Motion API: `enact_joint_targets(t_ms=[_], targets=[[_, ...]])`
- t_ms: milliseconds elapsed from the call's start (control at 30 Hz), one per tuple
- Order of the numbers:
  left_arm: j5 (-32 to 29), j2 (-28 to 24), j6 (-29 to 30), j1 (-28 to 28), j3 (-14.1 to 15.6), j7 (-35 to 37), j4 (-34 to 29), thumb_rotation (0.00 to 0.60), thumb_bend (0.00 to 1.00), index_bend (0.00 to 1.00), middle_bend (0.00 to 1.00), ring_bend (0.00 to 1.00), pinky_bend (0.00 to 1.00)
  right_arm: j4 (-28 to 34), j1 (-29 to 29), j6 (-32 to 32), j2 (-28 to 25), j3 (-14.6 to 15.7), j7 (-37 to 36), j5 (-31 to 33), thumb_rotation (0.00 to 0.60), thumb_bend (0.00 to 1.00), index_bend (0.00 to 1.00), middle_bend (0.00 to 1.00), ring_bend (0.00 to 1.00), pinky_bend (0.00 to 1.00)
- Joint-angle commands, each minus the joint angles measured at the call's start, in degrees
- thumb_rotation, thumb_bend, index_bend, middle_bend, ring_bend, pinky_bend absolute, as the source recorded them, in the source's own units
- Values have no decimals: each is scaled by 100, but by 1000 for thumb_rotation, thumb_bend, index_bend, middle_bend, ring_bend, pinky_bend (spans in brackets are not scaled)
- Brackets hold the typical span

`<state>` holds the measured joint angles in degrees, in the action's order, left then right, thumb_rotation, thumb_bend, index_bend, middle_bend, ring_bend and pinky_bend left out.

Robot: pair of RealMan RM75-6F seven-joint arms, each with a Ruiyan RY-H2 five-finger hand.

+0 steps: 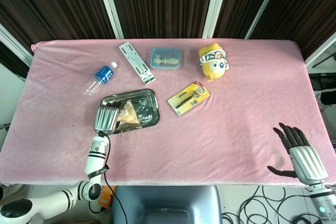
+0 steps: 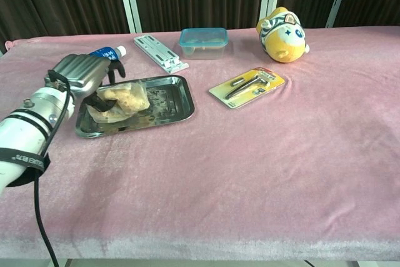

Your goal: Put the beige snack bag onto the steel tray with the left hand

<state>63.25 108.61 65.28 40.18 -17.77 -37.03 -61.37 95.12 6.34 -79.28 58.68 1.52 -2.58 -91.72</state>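
The beige snack bag [image 1: 127, 114] [image 2: 122, 98] hangs over the left part of the steel tray [image 1: 147, 103] [image 2: 169, 101], low above its floor; whether it touches the tray I cannot tell. My left hand [image 1: 106, 119] [image 2: 84, 76] grips the bag from the left side, its back facing the cameras and fingers curled around the bag. My right hand [image 1: 299, 148] rests at the table's front right edge, fingers spread, holding nothing; the chest view does not show it.
Behind the tray lie a water bottle [image 1: 101, 78] [image 2: 115, 54], a white bracket [image 1: 136, 62] [image 2: 160, 52] and a lidded plastic box [image 1: 166, 58] [image 2: 204, 42]. A yellow plush toy [image 1: 212, 61] [image 2: 282, 34] and a packaged tool card [image 1: 188, 97] [image 2: 248, 87] sit to the right.
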Motion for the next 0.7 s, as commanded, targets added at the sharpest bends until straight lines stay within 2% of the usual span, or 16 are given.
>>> enact_joint_targets(t_ms=[33,133,300,433,533,700], targets=[[-311,71,-206,100,-44,-312,-35,600,263,0,1,0,195,-8,20,18,-20,7,-50,-19,600,215,4,0,0,73],[-418,-39,-208,95,11,-572,-254,600,227,0,0,0,115,-10,35,32,-25,6,-75,-21,600,214,4,0,0,73],[-505,-329,-20,10,163,-1083,-687,600,224,0,0,0,98,-27,51,38,-18,8,-96,-39,600,215,4,0,0,73],[-1152,-933,157,-106,328,-2443,-1607,600,223,0,0,0,96,-32,61,54,-8,6,-78,-20,600,215,4,0,0,73],[-1553,-1412,396,-219,442,-3051,-2346,600,223,0,0,0,98,-34,63,43,-2,4,-80,-25,600,215,4,0,0,73],[-1672,-2196,840,-538,766,-3245,-3547,600,222,17,12,1,137,-38,79,61,2,-8,-80,0,600,214,4,0,0,73]])
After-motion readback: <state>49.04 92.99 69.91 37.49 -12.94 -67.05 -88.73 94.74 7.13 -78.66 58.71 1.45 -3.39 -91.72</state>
